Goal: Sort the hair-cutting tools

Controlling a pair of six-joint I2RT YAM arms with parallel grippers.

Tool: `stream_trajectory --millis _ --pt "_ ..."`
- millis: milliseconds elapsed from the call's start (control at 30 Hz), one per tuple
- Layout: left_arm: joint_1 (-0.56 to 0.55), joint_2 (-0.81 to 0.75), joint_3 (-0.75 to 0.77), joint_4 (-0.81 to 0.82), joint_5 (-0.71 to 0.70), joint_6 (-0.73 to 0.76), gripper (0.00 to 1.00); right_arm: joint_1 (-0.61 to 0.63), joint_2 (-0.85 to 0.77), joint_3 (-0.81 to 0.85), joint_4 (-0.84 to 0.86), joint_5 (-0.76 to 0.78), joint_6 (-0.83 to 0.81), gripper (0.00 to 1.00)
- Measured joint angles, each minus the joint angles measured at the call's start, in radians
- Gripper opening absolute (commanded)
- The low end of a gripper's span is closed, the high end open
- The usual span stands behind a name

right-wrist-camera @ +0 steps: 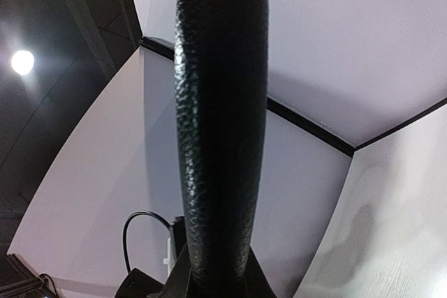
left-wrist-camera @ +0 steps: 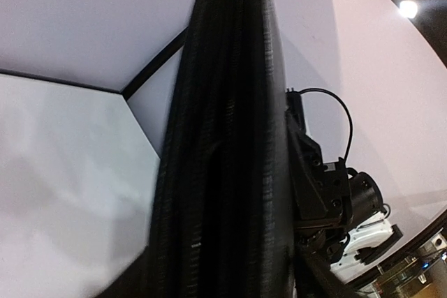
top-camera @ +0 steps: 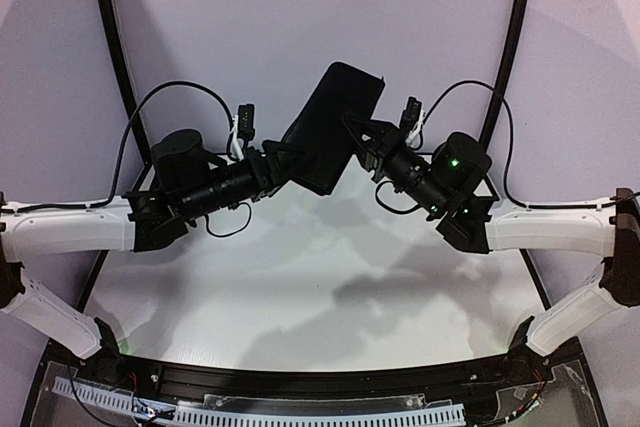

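Observation:
No combs or scissors show in any view. A large black rectangular zip case (top-camera: 335, 127) hangs in the air over the back of the table, held between both arms. My left gripper (top-camera: 287, 160) is shut on its lower left edge. My right gripper (top-camera: 357, 137) is shut on its right side. In the left wrist view the case (left-wrist-camera: 223, 158) fills the middle and hides my left fingers, with the right gripper (left-wrist-camera: 318, 186) beside it. In the right wrist view the case's textured edge (right-wrist-camera: 220, 137) rises upright from between my jaws.
The white table (top-camera: 300, 287) lies below both arms. A curved black frame (top-camera: 112, 57) rings the table at the back on both sides. Cables (top-camera: 470, 87) loop off both wrists. A black rail (top-camera: 320, 382) runs along the near edge.

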Motion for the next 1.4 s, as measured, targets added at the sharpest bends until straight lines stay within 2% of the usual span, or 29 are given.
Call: stream_trajectory --millis 133,300,400,433,500,600,667,733,933,1067,1200,1400 --pt "0.000 0.002 -0.013 0.057 -0.004 -0.021 0.39 0.010 0.006 -0.014 0.028 0.023 0.010 0.00" --pt "0.000 0.001 -0.022 0.115 0.004 -0.036 0.04 0.021 0.027 -0.019 0.092 0.035 0.018 0.00" --pt "0.000 -0.008 -0.025 0.137 0.020 -0.052 0.01 0.022 0.049 -0.020 0.151 0.030 0.019 0.00" --pt "0.000 -0.013 -0.026 0.138 0.025 -0.052 0.01 0.022 0.052 -0.020 0.162 0.024 0.018 0.04" --pt "0.000 -0.022 -0.032 0.143 0.033 -0.042 0.01 0.025 0.054 -0.020 0.176 0.013 0.013 0.20" --pt "0.000 -0.053 -0.046 0.114 0.038 0.015 0.01 0.028 0.046 -0.024 0.160 -0.016 -0.016 0.57" --pt "0.000 -0.094 -0.049 0.023 0.041 0.092 0.01 0.031 0.011 -0.041 0.086 -0.039 -0.066 0.84" --pt "0.000 -0.148 -0.052 -0.097 0.041 0.168 0.01 0.034 -0.060 -0.063 -0.027 -0.055 -0.143 0.96" --pt "0.001 -0.336 -0.109 -0.378 0.123 0.488 0.01 0.025 -0.379 -0.091 -0.505 -0.027 -0.436 0.99" --pt "-0.001 -0.406 -0.052 -0.654 0.246 0.719 0.01 -0.005 -0.565 -0.062 -0.869 -0.031 -0.567 0.99" --pt "-0.006 -0.385 0.099 -0.903 0.318 0.913 0.01 -0.029 -0.623 0.010 -1.147 -0.078 -0.600 0.97" --pt "-0.006 -0.374 0.200 -1.032 0.309 1.071 0.01 -0.044 -0.647 0.031 -1.361 -0.175 -0.565 0.88"
